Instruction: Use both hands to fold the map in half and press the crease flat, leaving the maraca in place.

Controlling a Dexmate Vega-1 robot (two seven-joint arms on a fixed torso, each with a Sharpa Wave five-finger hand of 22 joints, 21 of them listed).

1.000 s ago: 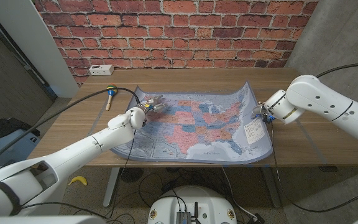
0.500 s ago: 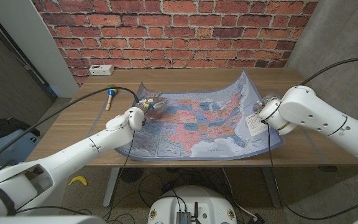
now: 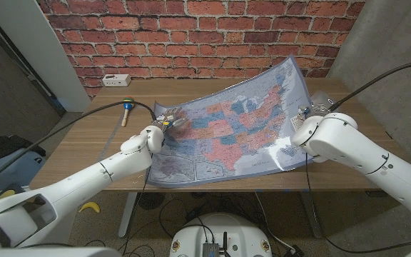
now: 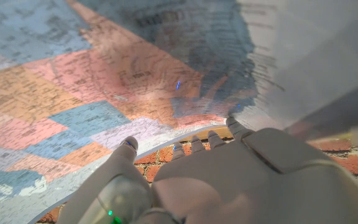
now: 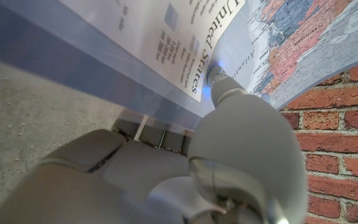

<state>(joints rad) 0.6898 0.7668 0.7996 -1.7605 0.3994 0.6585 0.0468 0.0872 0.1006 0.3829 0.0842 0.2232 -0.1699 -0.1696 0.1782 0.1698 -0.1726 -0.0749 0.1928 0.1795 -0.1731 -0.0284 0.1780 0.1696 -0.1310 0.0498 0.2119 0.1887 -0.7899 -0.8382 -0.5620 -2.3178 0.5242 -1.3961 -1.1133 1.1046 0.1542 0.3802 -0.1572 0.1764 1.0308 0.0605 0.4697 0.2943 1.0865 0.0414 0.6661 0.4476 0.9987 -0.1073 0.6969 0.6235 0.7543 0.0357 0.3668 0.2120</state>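
1. Map: one large glossy paper map of the United States (image 3: pixel 227 132), states in pink, orange and blue with a pale blue border, lies across the middle of the table. Its left part rests on the tabletop; its right part is raised, so the sheet slopes up from left to right, and the far right corner stands highest, in front of the brick wall.
2. One wooden table (image 3: pixel 84 143) with a brown plank top carries the map and the smaller things.
3. Two white robot arms come in from the near corners, one on each side.
4. The right hand (image 3: pixel 304 123) holds the map's right edge beside the white legend panel; in the right wrist view a rounded fingertip presses against the sheet at the printed title (image 5: pixel 225 93), and the map curves up over it.
5. The left hand (image 3: pixel 164 123) lies on the map's left part, near the far left corner. In the left wrist view its fingers (image 4: pixel 194 146) reach toward the sheet's edge, but they are open and do not clasp it.
6. One white power strip (image 3: pixel 115 79) sits at the table's far left edge against the wall.
7. One maraca (image 3: pixel 125 109) with a green, yellow and blue head and a light wooden handle lies far left, apart from the map.
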